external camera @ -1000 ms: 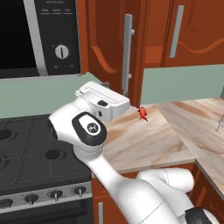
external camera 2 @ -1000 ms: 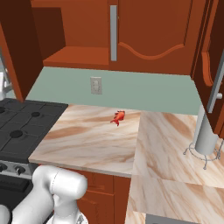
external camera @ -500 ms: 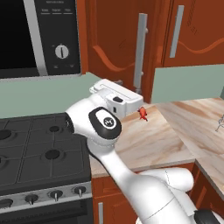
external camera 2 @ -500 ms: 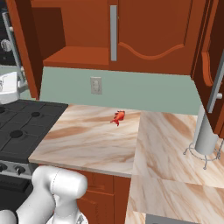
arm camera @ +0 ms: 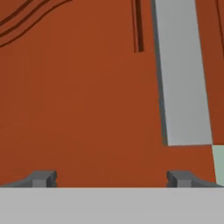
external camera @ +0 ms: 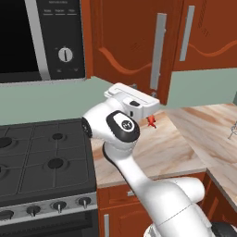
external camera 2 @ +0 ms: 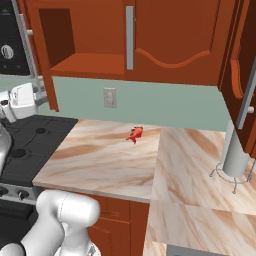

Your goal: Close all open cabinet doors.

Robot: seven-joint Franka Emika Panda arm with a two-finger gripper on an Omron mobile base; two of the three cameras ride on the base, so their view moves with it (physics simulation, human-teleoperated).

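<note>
My claw [arm camera: 111, 179] is spread, its two tips well apart and gripping nothing. Straight ahead of it, close up, stands the reddish-brown face of the open cabinet door [external camera: 132, 48], hanging ajar from the wall cabinet above my hand. The door's grey bar handle [arm camera: 181, 74] runs just ahead of my right fingertip [arm camera: 179, 178], apart from it. Beyond the door, a second cabinet door [external camera: 208, 34] lies flat and shut. Below my claw, on the table [external camera 2: 105, 160], a small red thing [external camera 2: 134, 134] lies alone.

Bright, even, shadowless rendered light
</note>
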